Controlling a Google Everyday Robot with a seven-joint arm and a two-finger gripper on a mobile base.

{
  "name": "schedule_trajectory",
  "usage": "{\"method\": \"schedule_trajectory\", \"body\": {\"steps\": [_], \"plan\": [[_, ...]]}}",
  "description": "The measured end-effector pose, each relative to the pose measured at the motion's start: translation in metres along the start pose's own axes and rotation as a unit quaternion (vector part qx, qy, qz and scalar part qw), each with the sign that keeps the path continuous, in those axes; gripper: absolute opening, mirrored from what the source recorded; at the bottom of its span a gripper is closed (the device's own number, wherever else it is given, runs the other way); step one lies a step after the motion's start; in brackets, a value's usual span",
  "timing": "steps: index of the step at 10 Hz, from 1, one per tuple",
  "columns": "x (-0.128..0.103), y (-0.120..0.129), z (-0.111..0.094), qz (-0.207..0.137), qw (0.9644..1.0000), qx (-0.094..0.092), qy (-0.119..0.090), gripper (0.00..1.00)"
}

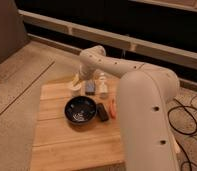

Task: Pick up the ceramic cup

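The ceramic cup [74,87] is a small cream cylinder near the back left corner of the wooden table [57,145]. It stands just behind and left of the wide dark bowl [81,110]. My gripper [78,79] hangs from the white arm's bent wrist directly over the cup and is still above its rim. The arm [142,100] reaches in from the lower right and arches over the table's back edge. The wrist hides part of the cup.
A small white bottle [103,83] stands at the back, with a blue-grey object [90,88] beside it. A black bar [103,112] and an orange object [112,108] lie right of the bowl. Cables [189,120] lie on the floor at right.
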Motion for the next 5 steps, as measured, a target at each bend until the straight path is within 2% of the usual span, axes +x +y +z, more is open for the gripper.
{"method": "schedule_trajectory", "body": {"steps": [2, 5], "plan": [[-0.007, 0.001, 0.008, 0.003, 0.9999, -0.009, 0.007, 0.65], [-0.023, 0.013, 0.029, 0.007, 0.9989, -0.045, 0.014, 0.65]]}}
